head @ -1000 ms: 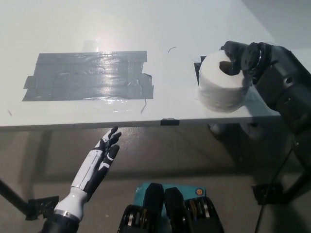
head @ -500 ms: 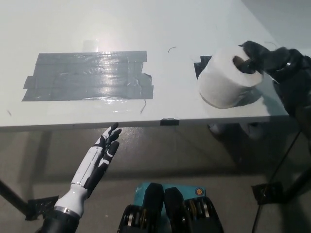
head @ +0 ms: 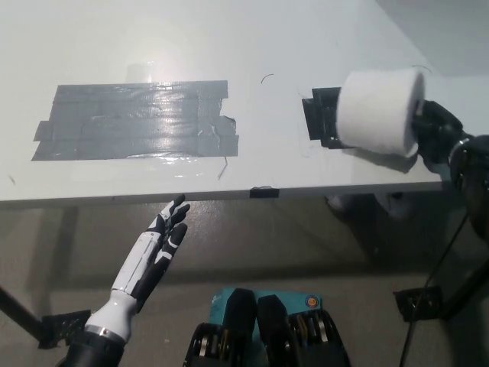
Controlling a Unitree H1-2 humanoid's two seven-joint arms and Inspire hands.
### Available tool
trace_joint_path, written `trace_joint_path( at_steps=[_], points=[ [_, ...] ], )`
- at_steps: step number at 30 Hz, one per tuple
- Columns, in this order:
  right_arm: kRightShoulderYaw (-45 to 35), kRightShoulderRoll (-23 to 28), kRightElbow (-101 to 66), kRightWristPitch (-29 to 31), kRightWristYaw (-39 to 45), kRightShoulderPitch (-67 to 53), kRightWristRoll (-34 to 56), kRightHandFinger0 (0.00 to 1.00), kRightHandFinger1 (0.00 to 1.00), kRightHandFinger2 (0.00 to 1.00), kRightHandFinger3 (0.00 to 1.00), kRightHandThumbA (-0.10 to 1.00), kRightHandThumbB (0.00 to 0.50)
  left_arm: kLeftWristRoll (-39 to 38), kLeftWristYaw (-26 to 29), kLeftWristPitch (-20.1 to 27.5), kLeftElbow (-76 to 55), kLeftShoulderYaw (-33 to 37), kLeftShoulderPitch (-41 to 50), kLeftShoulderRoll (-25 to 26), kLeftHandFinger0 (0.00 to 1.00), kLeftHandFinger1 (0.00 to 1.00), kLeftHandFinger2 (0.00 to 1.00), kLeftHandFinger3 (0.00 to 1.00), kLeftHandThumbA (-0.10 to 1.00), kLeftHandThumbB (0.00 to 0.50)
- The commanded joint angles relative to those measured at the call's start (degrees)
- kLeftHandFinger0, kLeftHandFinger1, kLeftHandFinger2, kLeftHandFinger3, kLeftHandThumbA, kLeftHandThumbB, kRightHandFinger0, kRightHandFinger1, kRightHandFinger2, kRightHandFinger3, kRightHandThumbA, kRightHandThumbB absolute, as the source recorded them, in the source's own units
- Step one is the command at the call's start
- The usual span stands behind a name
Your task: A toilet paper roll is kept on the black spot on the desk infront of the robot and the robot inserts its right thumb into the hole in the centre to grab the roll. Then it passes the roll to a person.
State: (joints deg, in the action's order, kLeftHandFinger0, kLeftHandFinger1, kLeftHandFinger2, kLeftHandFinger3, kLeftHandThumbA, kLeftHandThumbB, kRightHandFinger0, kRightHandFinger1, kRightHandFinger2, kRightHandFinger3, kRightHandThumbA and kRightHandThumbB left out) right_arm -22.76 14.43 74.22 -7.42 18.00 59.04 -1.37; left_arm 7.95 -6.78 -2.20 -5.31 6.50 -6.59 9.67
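A white toilet paper roll (head: 380,109) hangs lifted above the desk's right end, tipped on its side. My black right hand (head: 437,134) is shut on it from the right; the thumb is hidden behind the roll. Under the roll's left edge the black spot (head: 321,117) on the white desk (head: 267,46) now shows bare. My white left hand (head: 157,248) rests open below the desk's front edge at the lower left, fingers spread.
A large patch of grey tape (head: 137,121) covers the desk's left half. A small black mark (head: 261,190) sits on the front edge. Below the desk lie grey floor and a black stand foot (head: 416,302) at the right.
My right hand has raised the roll off the black spot and turned it sideways, moving it up and slightly right. The left hand stays put.
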Motion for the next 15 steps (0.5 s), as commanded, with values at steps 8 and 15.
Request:
trace_joint_path(
  at_steps=[8,15],
  points=[
    [-17.05,-9.57,-16.29,-16.81,13.42,-7.29,26.95,0.0,0.4,0.77,1.0,-0.1,0.132,-0.42,-0.53,1.02,0.66,-0.8,-3.63,0.77,1.0,1.0,1.0,1.0,0.96,0.032],
    [-10.49,-14.03,-35.04,-19.51,9.75,-10.93,37.9,0.0,0.4,0.81,1.0,-0.1,0.142,-0.15,-0.74,0.94,1.28,-0.57,-5.25,0.82,1.0,1.0,1.0,1.0,0.97,0.045]
  ],
)
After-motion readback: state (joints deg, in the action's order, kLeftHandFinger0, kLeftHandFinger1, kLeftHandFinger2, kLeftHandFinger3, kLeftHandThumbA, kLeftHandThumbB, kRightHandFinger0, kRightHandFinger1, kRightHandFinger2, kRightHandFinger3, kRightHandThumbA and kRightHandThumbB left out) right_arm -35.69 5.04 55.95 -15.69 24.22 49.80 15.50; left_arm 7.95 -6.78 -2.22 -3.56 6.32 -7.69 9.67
